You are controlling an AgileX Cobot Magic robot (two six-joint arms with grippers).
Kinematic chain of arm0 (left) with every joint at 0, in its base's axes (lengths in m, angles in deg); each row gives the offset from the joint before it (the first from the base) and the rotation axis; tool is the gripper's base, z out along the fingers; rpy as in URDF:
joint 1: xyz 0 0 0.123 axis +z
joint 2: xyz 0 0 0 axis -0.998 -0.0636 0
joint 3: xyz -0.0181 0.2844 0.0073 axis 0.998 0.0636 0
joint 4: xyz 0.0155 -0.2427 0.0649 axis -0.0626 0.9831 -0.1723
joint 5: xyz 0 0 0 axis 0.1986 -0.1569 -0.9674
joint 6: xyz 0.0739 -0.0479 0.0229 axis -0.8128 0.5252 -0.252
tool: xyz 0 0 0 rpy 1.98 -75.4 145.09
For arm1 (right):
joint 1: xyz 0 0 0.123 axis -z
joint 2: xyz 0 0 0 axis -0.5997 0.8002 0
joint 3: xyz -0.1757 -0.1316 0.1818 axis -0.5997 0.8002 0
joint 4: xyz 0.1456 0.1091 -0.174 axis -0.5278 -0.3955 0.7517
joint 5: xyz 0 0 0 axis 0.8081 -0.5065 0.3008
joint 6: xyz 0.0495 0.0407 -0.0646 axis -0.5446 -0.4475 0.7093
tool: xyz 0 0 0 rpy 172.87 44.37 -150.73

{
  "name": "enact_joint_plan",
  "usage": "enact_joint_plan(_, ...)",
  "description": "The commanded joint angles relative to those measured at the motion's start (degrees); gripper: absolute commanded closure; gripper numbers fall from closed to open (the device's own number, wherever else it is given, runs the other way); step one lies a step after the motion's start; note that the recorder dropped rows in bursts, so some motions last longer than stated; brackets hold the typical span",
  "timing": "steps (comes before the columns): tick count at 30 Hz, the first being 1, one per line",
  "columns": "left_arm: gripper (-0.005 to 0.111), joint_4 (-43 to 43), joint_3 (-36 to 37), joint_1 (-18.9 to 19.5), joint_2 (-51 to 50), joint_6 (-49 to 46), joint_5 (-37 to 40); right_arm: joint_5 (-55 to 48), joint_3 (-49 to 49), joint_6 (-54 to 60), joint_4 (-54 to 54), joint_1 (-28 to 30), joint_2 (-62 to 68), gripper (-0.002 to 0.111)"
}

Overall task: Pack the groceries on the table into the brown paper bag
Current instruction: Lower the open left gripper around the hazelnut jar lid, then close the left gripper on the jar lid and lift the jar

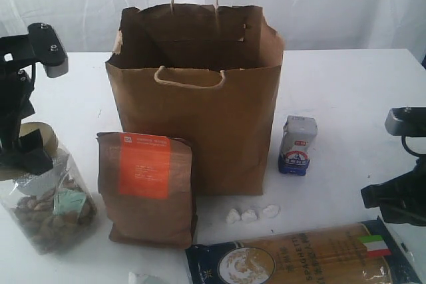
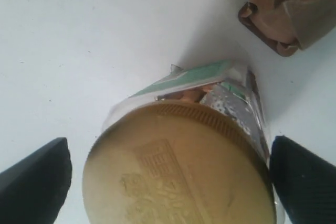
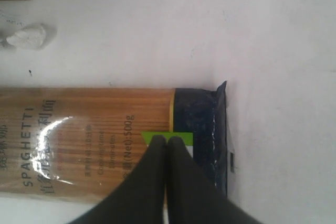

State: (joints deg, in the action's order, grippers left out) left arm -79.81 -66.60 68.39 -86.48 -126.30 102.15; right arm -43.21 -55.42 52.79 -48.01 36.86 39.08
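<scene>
brown paper bag (image 1: 200,124) stood upright at middle of table (image 1: 346,91), mouth open for loading. olive-lidded jar (image 1: 46,211) stood left of it, outside; left gripper (image 2: 168,145) spread wide astride its lid, probably lining up grasp, pinching nothing. right gripper (image 3: 167,141) pressed together, empty, above spaghetti pack (image 3: 89,140).

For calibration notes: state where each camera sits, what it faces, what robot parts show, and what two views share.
Exterior: off the arms, facing across the table at the brown paper bag; left arm and right arm at the edges.
Left wrist: looks down on the lid of the jar, straddled by the open left gripper.
Right wrist: looks down on the spaghetti pack past the shut right gripper.
Shared: exterior and right wrist both show the spaghetti pack.
</scene>
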Motion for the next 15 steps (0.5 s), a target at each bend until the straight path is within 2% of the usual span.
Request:
enact_joint_plan(1, 0.002, 0.2, 0.5, 0.1, 0.1, 0.0, 1.7, -0.9, 0.3, 0.5, -0.2, 0.5, -0.4, 0.108)
enact_joint_plan(15, 0.002, -0.3, 0.6, 0.1, -3.8, 1.3, 3.8, 0.3, 0.3, 0.5, -0.2, 0.5, -0.4, 0.108)
